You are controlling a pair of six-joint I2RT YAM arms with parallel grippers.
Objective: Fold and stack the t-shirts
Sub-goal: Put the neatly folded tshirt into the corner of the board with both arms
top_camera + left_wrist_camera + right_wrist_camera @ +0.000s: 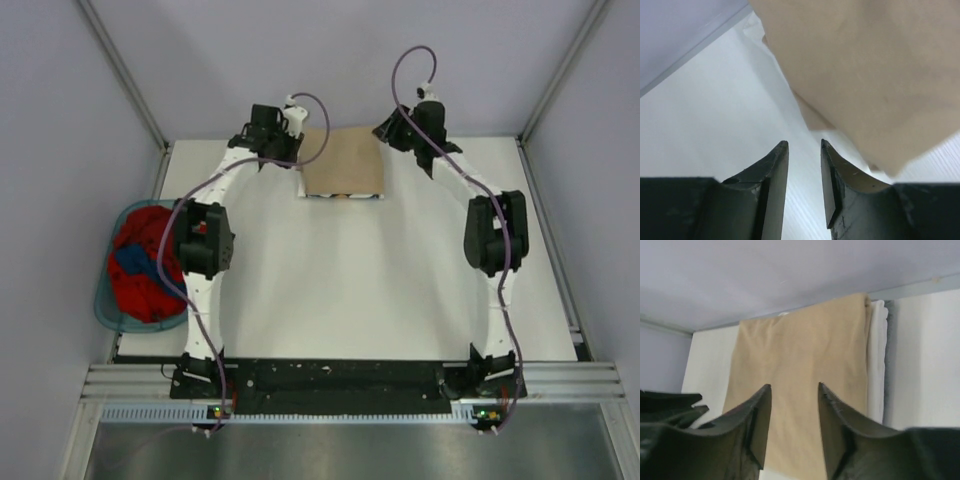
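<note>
A folded tan t-shirt [343, 160] lies at the back of the table on top of a folded white t-shirt [340, 196], of which only an edge shows. My left gripper [285, 145] hangs just off the stack's left side. In the left wrist view it is open [804, 142] with only table between its fingers, and the tan t-shirt [865, 75] lies ahead to the right. My right gripper [392, 132] is at the stack's right side. It is open [794, 385] and empty, pointing towards the tan t-shirt [800, 355], with the white t-shirt's edge [876, 355] beside it.
A teal basket [106, 305] stands on the table at its left edge, holding a crumpled red t-shirt [150, 290] and a blue one [130, 262]. Grey walls and a metal frame close in the back and sides.
</note>
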